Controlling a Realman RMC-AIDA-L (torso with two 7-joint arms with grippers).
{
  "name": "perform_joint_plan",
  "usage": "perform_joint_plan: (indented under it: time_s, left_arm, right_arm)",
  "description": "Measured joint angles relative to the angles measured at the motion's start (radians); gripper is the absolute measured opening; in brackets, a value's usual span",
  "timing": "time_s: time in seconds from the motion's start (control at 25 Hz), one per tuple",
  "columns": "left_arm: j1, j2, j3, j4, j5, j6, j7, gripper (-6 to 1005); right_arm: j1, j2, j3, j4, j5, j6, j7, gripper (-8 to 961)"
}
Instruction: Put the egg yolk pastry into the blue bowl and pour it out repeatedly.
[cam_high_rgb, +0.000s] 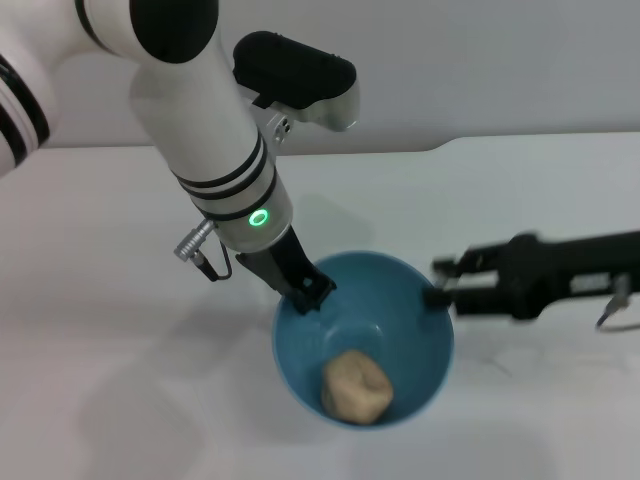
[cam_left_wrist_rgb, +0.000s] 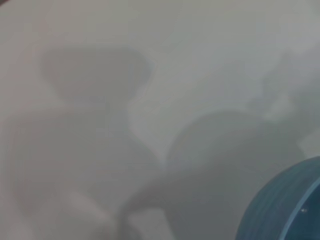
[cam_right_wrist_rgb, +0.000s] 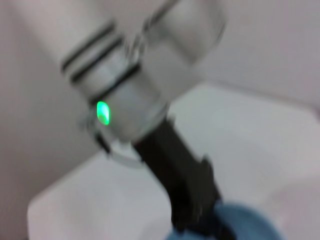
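The blue bowl (cam_high_rgb: 420, 310) hangs tilted above the white table, its opening toward me. The egg yolk pastry (cam_high_rgb: 357, 388) lies inside it, against the low front wall. My left gripper (cam_high_rgb: 310, 290) is shut on the bowl's rim at its upper left. In the right wrist view this black left gripper (cam_right_wrist_rgb: 192, 200) meets the blue bowl (cam_right_wrist_rgb: 245, 225) at the picture's edge. The left wrist view catches only a curve of the bowl (cam_left_wrist_rgb: 285, 210) over the table. My right gripper (cam_high_rgb: 437, 281) reaches in from the right, open, its fingertips just beside the bowl's right rim.
A white table (cam_high_rgb: 90, 300) spreads under everything, with the bowl's and arm's shadows on it. A pale wall runs along the table's far edge. The left arm's wrist shows a green light ring (cam_high_rgb: 259, 217).
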Motion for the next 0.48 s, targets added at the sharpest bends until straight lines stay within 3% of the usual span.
perform_joint_plan:
  time_s: [0.12,0.24,0.48]
  left_arm:
    - [0.013,0.002,0.0,0.008,0.018,0.057,0.002,9]
    - [0.04,0.003,0.0,0.008,0.054,0.145,0.002,9]
    - [0.101,0.003,0.0,-0.011,0.076,0.278,0.01,9]
  right_arm:
    - [-0.042,0.0,0.142,-0.001,0.079,-0.011,-0.035,449]
    - [-0.064,0.001,0.21,0.01,0.09,-0.001,-0.059,449]
    - [-0.13,0.001,0.409,0.145,0.095,0.055,-0.158,449]
